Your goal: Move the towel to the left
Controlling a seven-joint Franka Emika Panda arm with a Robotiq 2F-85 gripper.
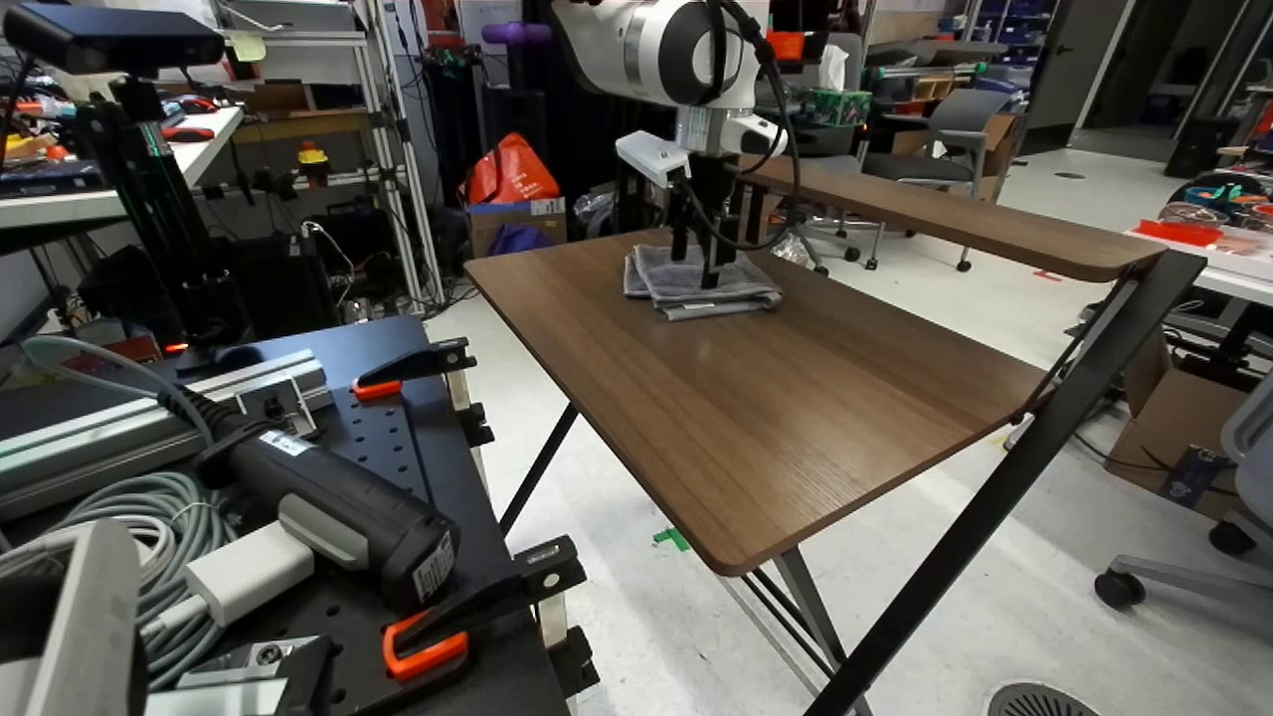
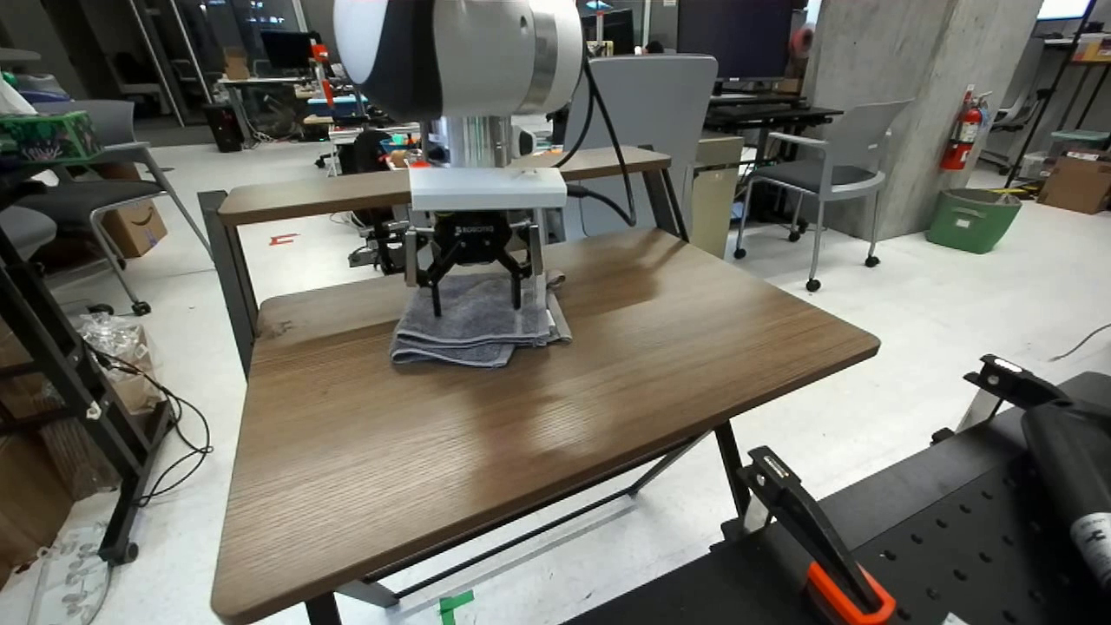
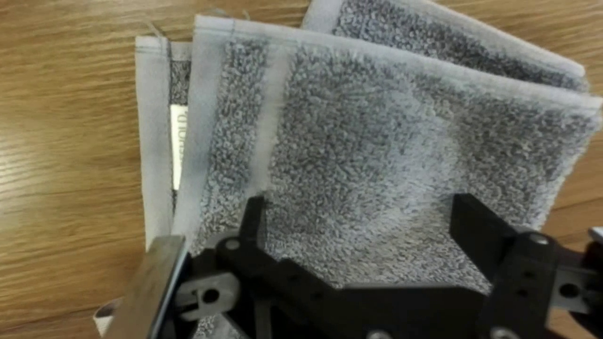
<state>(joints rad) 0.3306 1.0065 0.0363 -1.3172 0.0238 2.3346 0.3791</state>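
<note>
only the wrist view shows label lettering [image 3: 183, 136] on the towel [image 3: 348, 150].

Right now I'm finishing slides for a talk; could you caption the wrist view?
Open claw over a folded grey towel, a pale label showing near one edge, on a wood-grain tabletop.

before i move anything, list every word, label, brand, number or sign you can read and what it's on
"ROBOTIQ": on the gripper, in an exterior view.
"HOLD": running sideways on the white tag of the towel, in the wrist view; the letters before it are too blurred.
Too small or blurred to read: the markings on the black device, the fire extinguisher and a cardboard box.
</note>
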